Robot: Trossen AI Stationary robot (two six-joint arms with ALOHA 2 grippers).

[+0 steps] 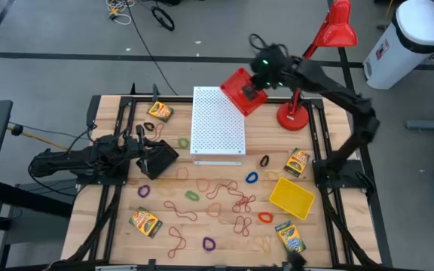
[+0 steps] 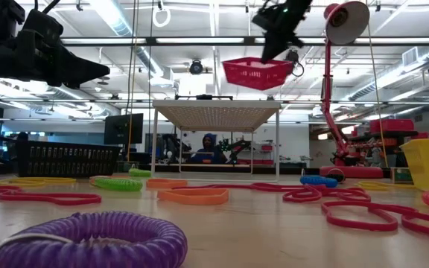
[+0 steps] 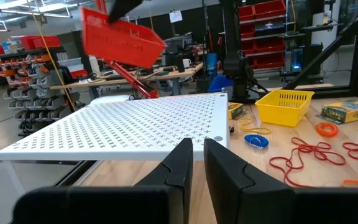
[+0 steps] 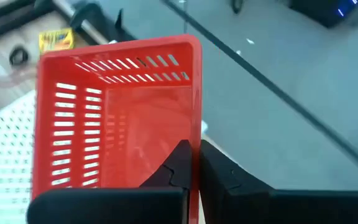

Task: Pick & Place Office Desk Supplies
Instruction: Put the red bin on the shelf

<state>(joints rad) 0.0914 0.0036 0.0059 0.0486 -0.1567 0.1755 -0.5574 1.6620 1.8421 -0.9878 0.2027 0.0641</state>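
Note:
My right gripper (image 4: 194,148) is shut on a red slotted basket (image 1: 241,90) and holds it high over the far right corner of the white perforated board (image 1: 218,124). Crayon boxes (image 1: 160,112), (image 1: 297,162), (image 1: 145,222) lie flat on the wooden table. Reddish rubber bands (image 1: 232,203) and small loops, among them blue (image 1: 252,178), green (image 1: 192,195) and purple (image 1: 209,243), lie near the front. My left gripper (image 3: 197,152) waits at the table's left, pointing level at the board, with a narrow gap between its fingers and nothing in it. My right gripper pinches one side wall of the red basket at its rim (image 4: 196,124). One finger is inside the basket and the other outside. The fingers slant down at it from the far right. The basket hangs clear of board and table, slightly tilted, its open top up.
A yellow basket (image 1: 291,197) stands at the front right, with another crayon box (image 1: 290,235) near the edge. The red desk lamp (image 1: 296,113) stands right of the board, its arm and shade rising close behind my right arm. A person shows in the room beyond.

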